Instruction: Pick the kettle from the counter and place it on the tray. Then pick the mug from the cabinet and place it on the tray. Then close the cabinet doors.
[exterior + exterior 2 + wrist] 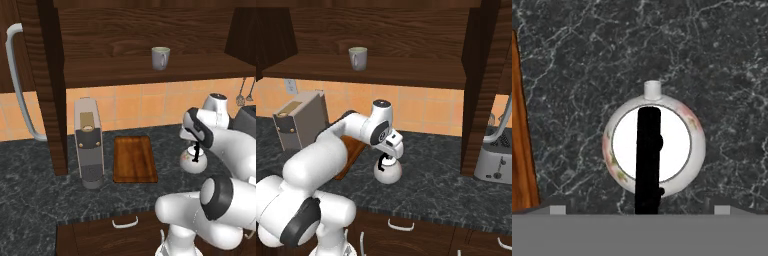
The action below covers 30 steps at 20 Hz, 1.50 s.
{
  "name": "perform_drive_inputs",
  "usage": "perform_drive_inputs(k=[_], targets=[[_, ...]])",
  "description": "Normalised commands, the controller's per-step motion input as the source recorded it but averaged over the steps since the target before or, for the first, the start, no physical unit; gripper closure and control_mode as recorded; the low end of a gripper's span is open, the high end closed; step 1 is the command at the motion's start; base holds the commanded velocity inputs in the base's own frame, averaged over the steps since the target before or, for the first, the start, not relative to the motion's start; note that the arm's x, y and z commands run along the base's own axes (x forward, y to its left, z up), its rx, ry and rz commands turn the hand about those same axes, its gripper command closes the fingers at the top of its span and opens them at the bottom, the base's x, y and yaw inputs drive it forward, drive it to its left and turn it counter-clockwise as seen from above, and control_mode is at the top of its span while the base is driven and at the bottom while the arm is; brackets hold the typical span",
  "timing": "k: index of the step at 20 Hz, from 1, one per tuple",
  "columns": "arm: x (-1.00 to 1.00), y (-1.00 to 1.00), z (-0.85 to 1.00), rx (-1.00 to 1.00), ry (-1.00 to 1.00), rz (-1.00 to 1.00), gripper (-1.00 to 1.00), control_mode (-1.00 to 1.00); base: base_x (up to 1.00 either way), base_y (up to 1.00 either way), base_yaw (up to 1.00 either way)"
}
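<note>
The white kettle (192,162) (389,173) (672,145) stands on the dark marbled counter (40,190), just right of the wooden tray (134,159) (351,149) (521,125). My gripper (196,149) (387,159) (639,210) hangs open directly above the kettle, with the upright black handle between the widely spread fingertips and nothing held. The pale mug (160,57) (358,58) sits on the shelf of the open cabinet (125,72). Both cabinet doors (47,75) (483,85) stand swung open.
A grey coffee machine (89,142) (298,122) stands left of the tray. A silver toaster (493,160) sits at the far right, behind the open right door. Utensils (242,92) hang on the tiled wall. Drawer fronts run below the counter edge.
</note>
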Motion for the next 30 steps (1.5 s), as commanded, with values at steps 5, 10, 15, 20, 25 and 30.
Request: perform_drive_inputs(k=[5,10,15,20,25,30], targets=[[0.21,-0.01,-0.31,0.0,0.1,-0.01,-1.0,-1.0,0.0,0.0,0.0],[0.11,-0.04,-0.19,0.0,0.04,-0.01,1.0,-1.0,0.0,0.0,0.0],[-0.06,-0.02,0.0,0.0,0.0,0.0,1.0,-1.0,0.0,0.0,0.0],[-0.09,0.0,0.01,0.0,-0.02,0.0,1.0,-1.0,0.0,0.0,0.0],[-0.23,0.0,0.38,0.04,-0.19,0.0,1.0,-1.0,0.0,0.0,0.0],[-0.09,0.01,0.32,0.03,-0.11,0.01,1.0,-1.0,0.0,0.0,0.0]])
